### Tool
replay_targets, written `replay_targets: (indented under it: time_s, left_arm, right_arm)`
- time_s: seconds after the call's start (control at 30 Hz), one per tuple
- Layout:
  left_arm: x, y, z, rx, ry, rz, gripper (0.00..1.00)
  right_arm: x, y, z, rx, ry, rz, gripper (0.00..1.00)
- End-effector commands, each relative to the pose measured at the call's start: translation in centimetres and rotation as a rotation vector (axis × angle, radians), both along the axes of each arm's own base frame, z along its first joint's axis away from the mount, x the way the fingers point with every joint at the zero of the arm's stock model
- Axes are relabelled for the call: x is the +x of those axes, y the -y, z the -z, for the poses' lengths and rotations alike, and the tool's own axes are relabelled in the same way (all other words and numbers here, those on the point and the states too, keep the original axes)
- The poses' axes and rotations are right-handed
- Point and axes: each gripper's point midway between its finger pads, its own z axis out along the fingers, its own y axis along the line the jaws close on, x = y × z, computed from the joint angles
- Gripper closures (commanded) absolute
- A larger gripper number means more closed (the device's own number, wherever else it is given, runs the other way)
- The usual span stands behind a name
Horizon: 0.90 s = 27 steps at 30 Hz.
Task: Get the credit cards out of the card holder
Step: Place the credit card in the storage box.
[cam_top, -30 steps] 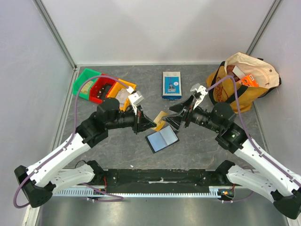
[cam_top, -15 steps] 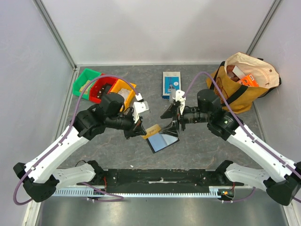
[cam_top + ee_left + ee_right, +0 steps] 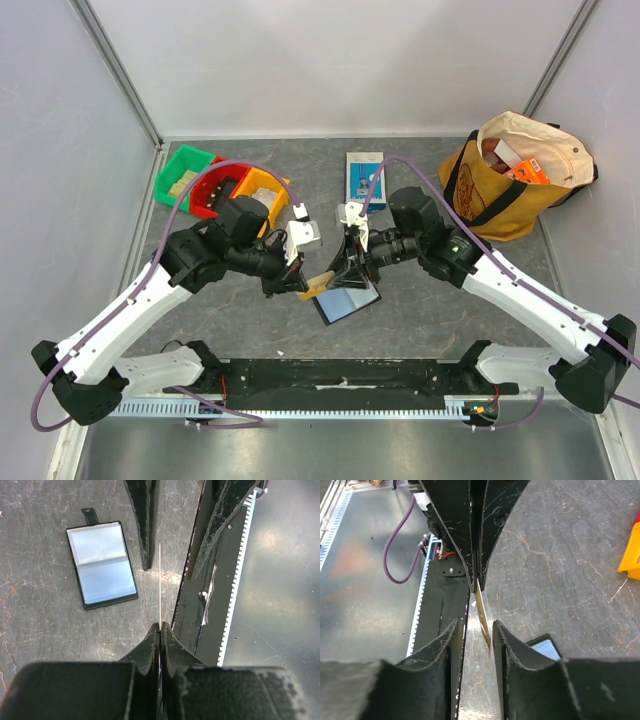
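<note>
Clamped shut, our left gripper (image 3: 160,628) pinches one end of a yellow-orange credit card (image 3: 318,283) and holds it in the air just beside the card holder (image 3: 102,565), over the holder's far corner on the side of our left arm. We judge that the card is offered edge-on so that the other arm can take it. Our right gripper (image 3: 475,625) straddles the card's free end with its jaws apart, and we see no firm pinch there yet. The card is thin and stiff, so from the left wrist it shows as a bare pale line. Below it, the holder lies open and face up on the dark, stone-veined table (image 3: 40,630), left flat, we think, so its pockets stay reachable. It is a flat black rectangle with a dark rim, two glossy bluish-grey pockets split by a fold, and a small black tab near the middle of one short edge. Whether more cards sit in those pockets we cannot tell.
</note>
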Motion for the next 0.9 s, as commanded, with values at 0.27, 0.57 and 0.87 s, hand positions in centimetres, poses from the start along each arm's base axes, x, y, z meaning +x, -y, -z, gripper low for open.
replay_targets:
  time_s: [0.27, 0.57, 0.87]
  left_arm:
    - [3.3, -1.3, -3.1, -0.065, 0.175, -0.220, 0.69]
    - [6.9, -5.9, -8.7, -0.522, 0.259, -0.790, 0.38]
    - [4.9, -5.0, -9.9, -1.058, -0.007, -0.790, 0.37]
  right_arm:
    - [1.2, -0.4, -1.1, -0.001, 0.028, 0.085, 1.00]
    - [5.3, 0.9, -4.5, 0.206, -0.082, 0.482, 1.00]
    - [7.3, 2.8, -7.1, 0.642, -0.462, 0.733, 1.00]
